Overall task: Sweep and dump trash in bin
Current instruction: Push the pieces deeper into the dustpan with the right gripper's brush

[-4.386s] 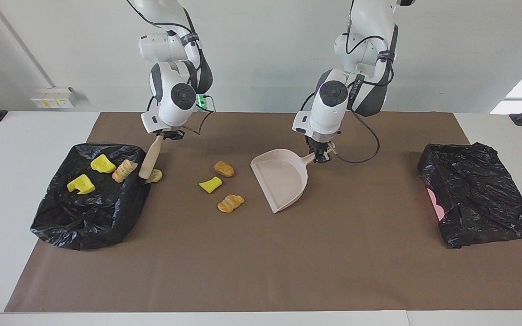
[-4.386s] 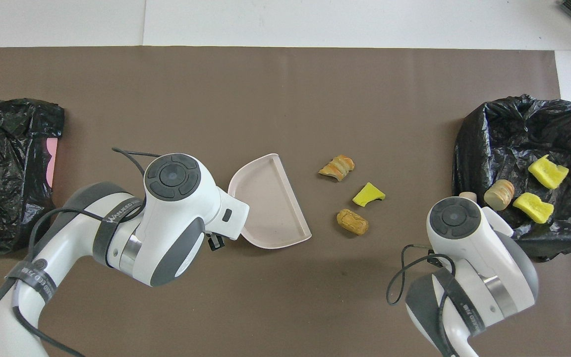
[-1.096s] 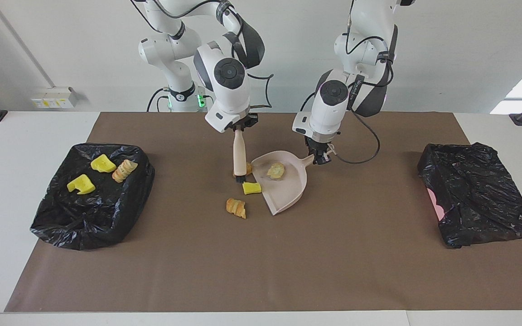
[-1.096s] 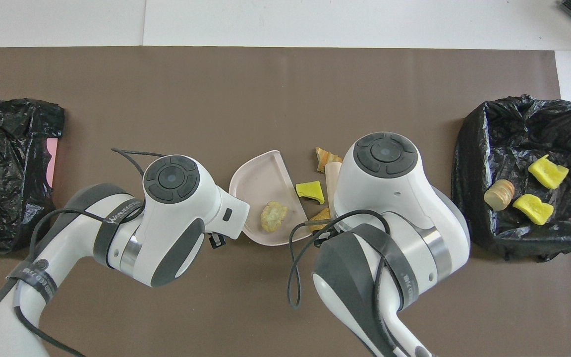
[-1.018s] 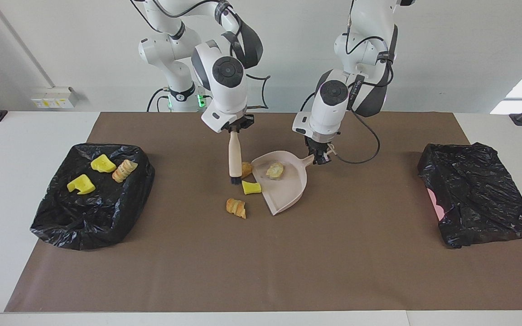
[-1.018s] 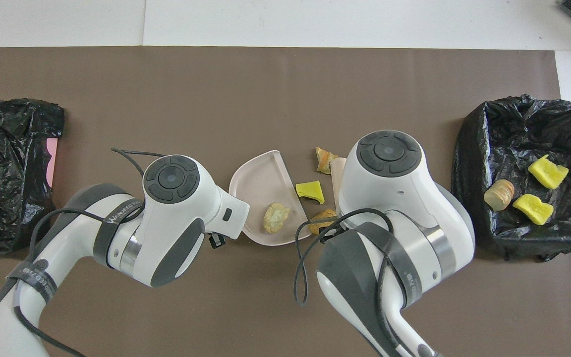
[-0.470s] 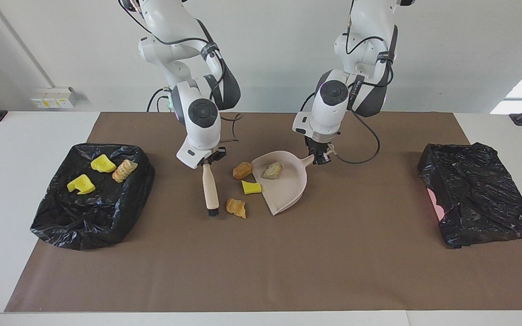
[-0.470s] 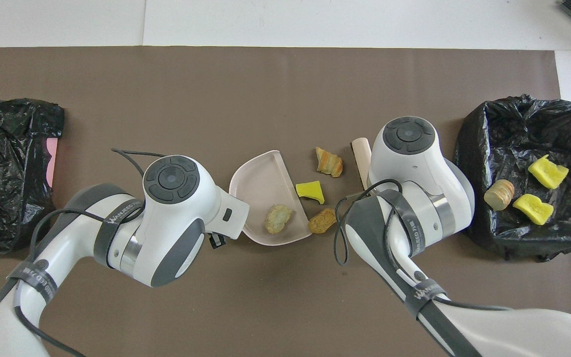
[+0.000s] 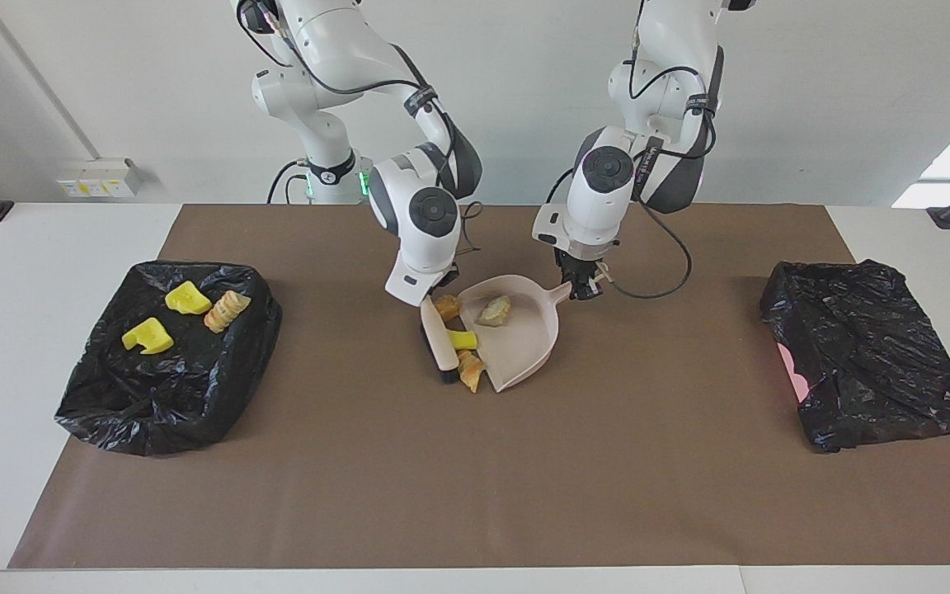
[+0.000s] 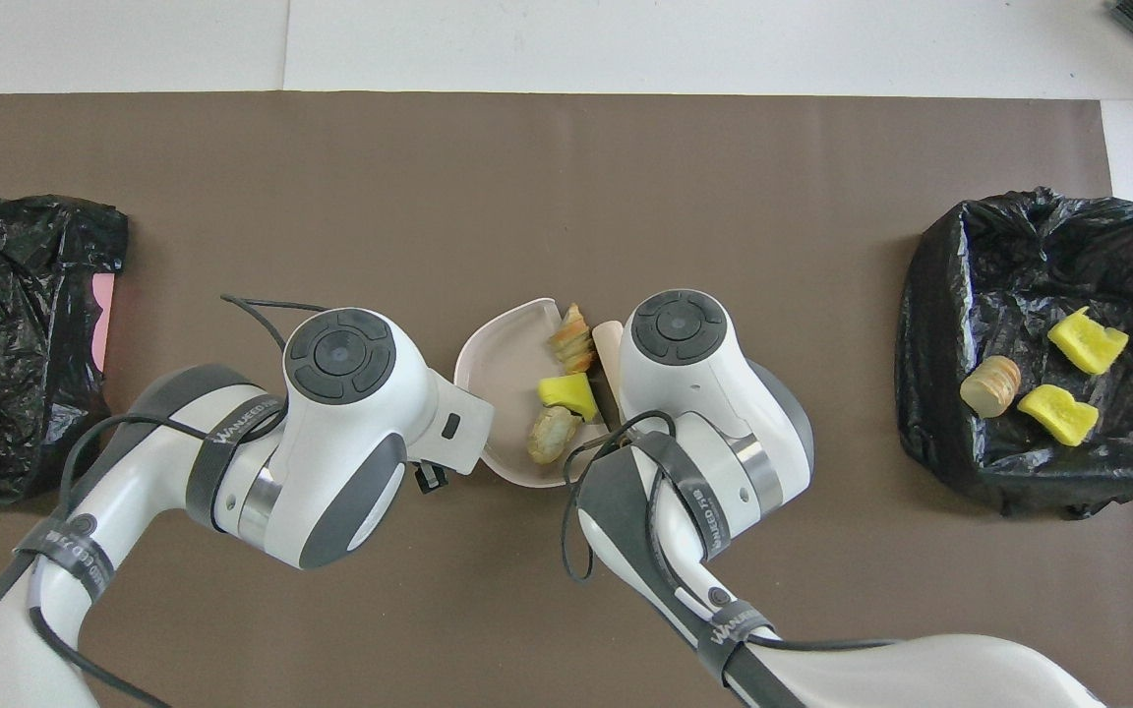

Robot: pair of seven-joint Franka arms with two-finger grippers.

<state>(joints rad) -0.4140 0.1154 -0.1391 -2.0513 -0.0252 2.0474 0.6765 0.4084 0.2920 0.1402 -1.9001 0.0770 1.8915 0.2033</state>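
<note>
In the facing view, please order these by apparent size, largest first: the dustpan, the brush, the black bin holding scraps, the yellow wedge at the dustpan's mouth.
1. black bin
2. dustpan
3. brush
4. yellow wedge

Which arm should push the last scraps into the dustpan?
Right. The right gripper is shut on the brush, which lies against the scraps at the mouth of the dustpan. The left gripper is shut on the dustpan's handle and should probably just hold it.
</note>
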